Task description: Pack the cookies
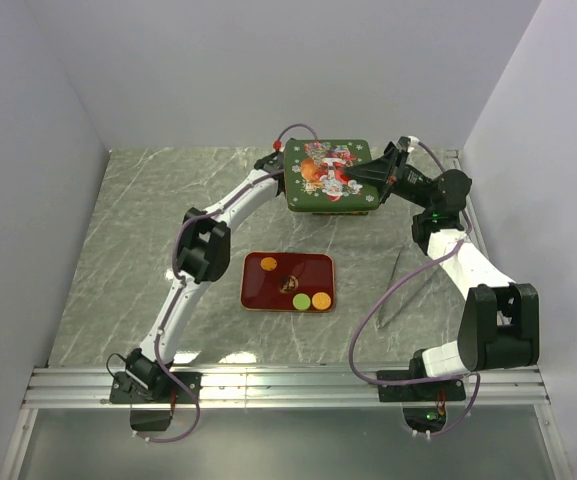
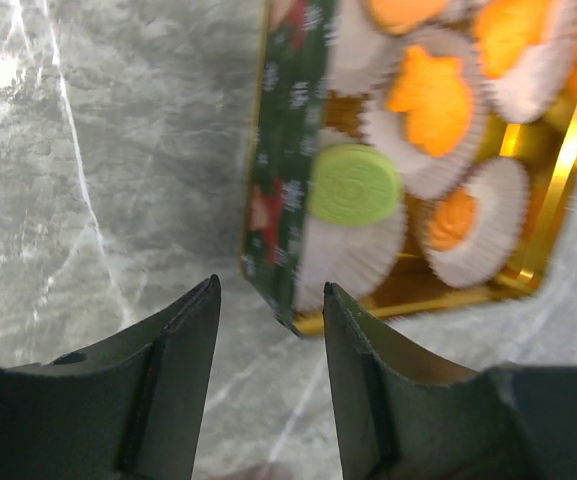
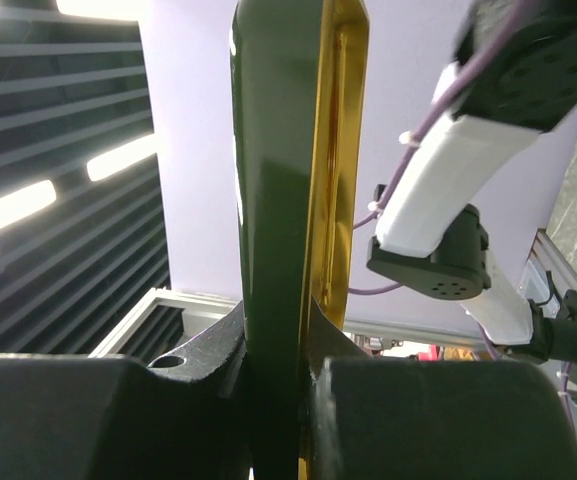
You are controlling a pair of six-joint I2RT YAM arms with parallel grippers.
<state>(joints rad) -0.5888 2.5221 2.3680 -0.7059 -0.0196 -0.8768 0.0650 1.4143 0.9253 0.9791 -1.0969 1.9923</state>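
Note:
A green Christmas tin lid [image 1: 330, 172] hangs tilted over the gold tin base [image 2: 558, 165] at the back of the table. My right gripper [image 1: 376, 172] is shut on the lid's right rim, which shows edge-on, green and gold, in the right wrist view [image 3: 286, 180]. Inside the tin, a light green cookie [image 2: 353, 185] and orange cookies [image 2: 430, 95] sit in white paper cups. My left gripper [image 1: 273, 158] is open and empty beside the tin's left corner [image 2: 270, 285]. A red tray [image 1: 308, 268] holds two orange cookies [image 1: 268, 264] and a green cookie [image 1: 299, 300].
A small dark round mark [image 1: 293, 268] lies in the middle of the red tray. The right arm's purple cable [image 1: 388, 290] lies on the marble table to the right of the tray. Walls close in the table at the left, back and right.

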